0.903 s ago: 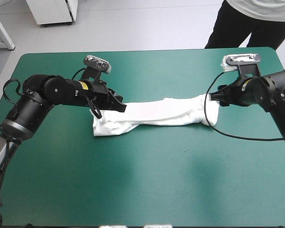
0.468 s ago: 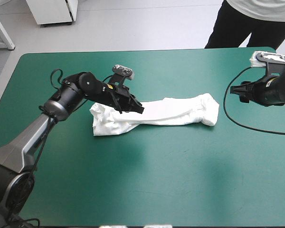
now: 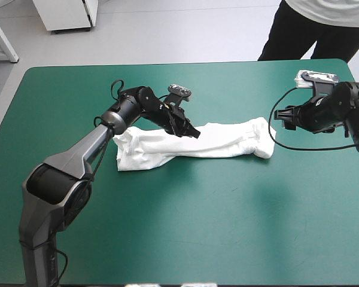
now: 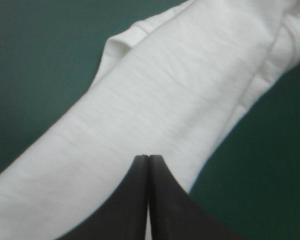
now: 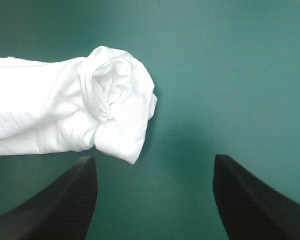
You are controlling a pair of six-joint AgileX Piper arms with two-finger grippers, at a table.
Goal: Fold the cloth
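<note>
Left fingers [image 4: 132,205] farther along, over T-shirt [image 3: 227,140]

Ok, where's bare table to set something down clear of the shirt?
Most room: the teal-green table cover between the long white bunched T-shirt and the near edge. A narrower strip beyond it, toward the far edge. Crowded: its middle, under the shut left pincer, and its right end, beside the open right pincer.

Left arm [image 3: 66,161] built from long grey tubes joined by round black parts, right arm [image 3: 347,113] made of fat, round black parts, black fingers [image 5: 72,200] shaped like curved fins, wide at the base, covered with tiny bumps, edges rounded
</note>
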